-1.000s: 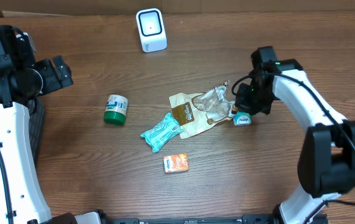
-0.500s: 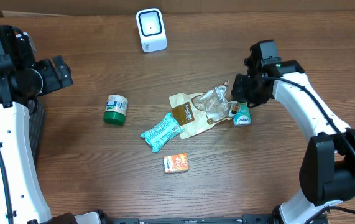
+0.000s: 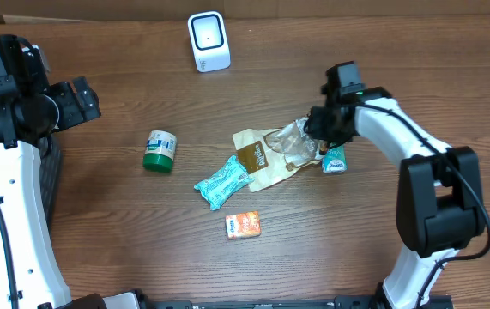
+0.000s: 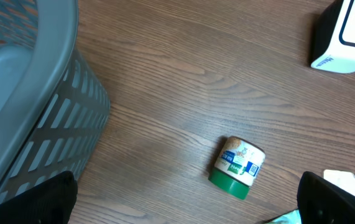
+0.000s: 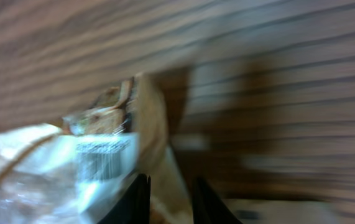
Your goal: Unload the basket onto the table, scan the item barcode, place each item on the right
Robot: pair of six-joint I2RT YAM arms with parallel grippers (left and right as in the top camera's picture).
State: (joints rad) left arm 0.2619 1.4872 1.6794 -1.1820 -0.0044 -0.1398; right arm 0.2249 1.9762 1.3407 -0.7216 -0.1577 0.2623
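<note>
A heap of items lies mid-table: a clear plastic bag (image 3: 294, 142) on a beige packet (image 3: 257, 159), with a teal wrapper (image 3: 223, 181) beside them. A small teal pack (image 3: 335, 160) sits just to their right. My right gripper (image 3: 320, 129) is at the bag's upper right edge. In the blurred right wrist view, the right gripper (image 5: 170, 193) has its jaws narrowly apart. The bag (image 5: 71, 168), with its barcode label (image 5: 102, 158), reaches into the gap. The white scanner (image 3: 208, 40) stands at the back. My left gripper (image 3: 86, 99) hangs wide open at the far left, holding nothing.
A green-lidded jar (image 3: 160, 151) lies on its side left of the heap, and the left wrist view shows the jar (image 4: 239, 167) too. An orange box (image 3: 244, 225) lies nearer the front. A grey slatted basket (image 4: 22, 93) stands at the table's left edge.
My right gripper has moved up and left, from the small teal pack to the clear bag's edge, and its jaws have parted a little. The left arm has not moved.
</note>
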